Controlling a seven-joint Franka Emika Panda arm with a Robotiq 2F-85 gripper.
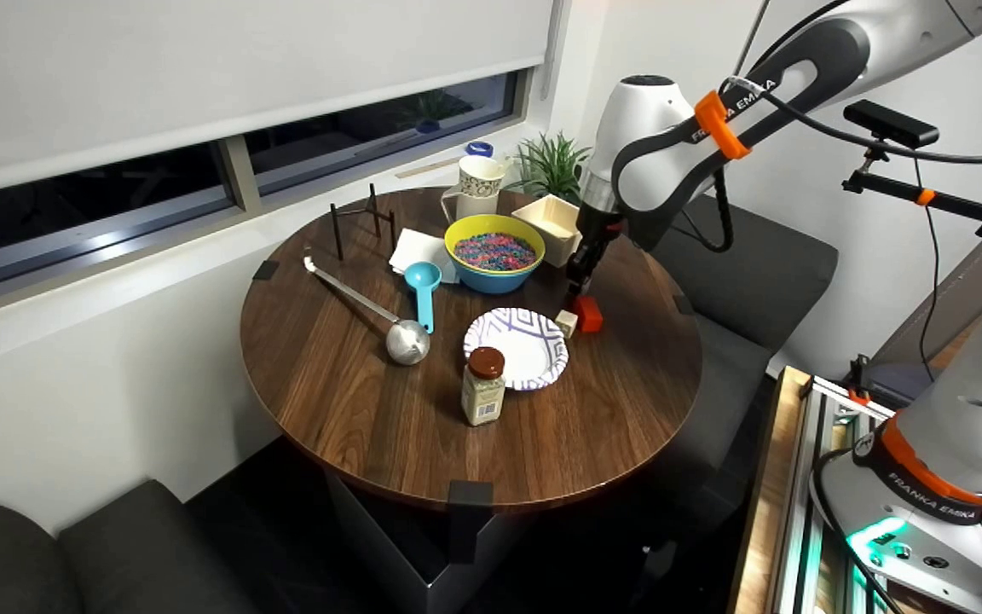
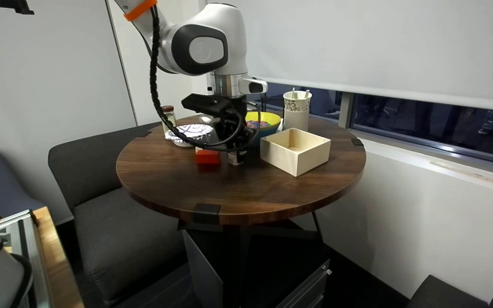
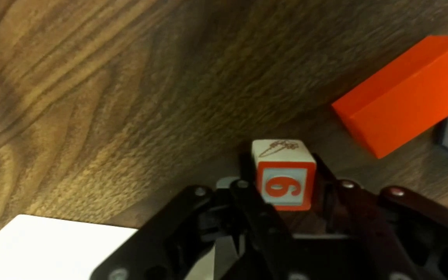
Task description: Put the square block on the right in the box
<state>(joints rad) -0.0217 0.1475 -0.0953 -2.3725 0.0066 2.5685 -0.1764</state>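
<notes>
A small square block (image 3: 285,186) with a red-framed 6 sits between the two fingers of my gripper (image 3: 284,175) in the wrist view. Both fingers look pressed against its sides. The block also shows under the gripper (image 2: 235,149) in an exterior view (image 2: 235,159), on or just above the table. In an exterior view the gripper (image 1: 578,288) hides it. The box (image 2: 295,156), pale and low-walled, stands beside the gripper; it also shows behind the arm (image 1: 549,223).
A red block (image 3: 410,97) lies beside the gripper, with another square block (image 1: 566,322) by it. The patterned plate (image 1: 525,348), spice jar (image 1: 482,399), bowl (image 1: 495,275), cup (image 1: 479,183), blue scoop (image 1: 424,298) and ladle (image 1: 407,341) stand around. A bright white surface (image 3: 56,249) is unclear.
</notes>
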